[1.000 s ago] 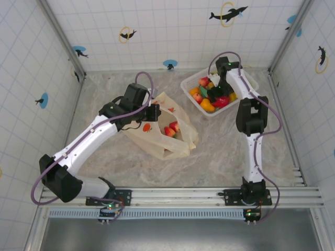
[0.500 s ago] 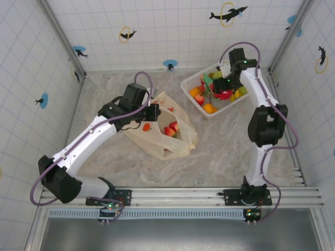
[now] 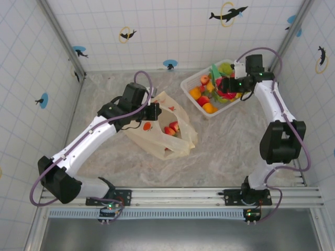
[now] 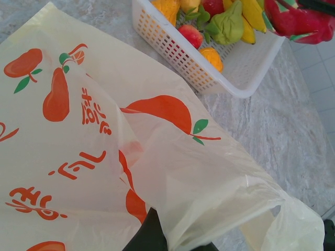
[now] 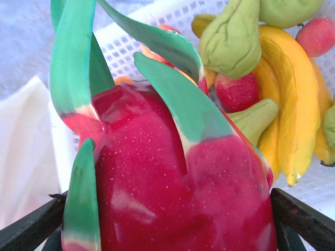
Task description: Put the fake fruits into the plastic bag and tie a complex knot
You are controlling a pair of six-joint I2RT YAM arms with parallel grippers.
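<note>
Two arms reach over the marbled table. On it, left of centre, the plastic bag lies slumped, its film pinched in the clenched left gripper. Beside the bag, toward the back right, sits the white basket. Over it the right gripper grasps a red dragon fruit with green scales, jaws wide. Smaller fake fruits lie in the bag and basket.

White tiled walls with thin grey grid lines close in three sides, dotted with dark dolphin stickers (some ringed in orange, some on blue discs). Metal posts stand in the back corners. The tabletop is marbled beige-grey, with a ribbed aluminium rail along its near edge. The light is even.
</note>
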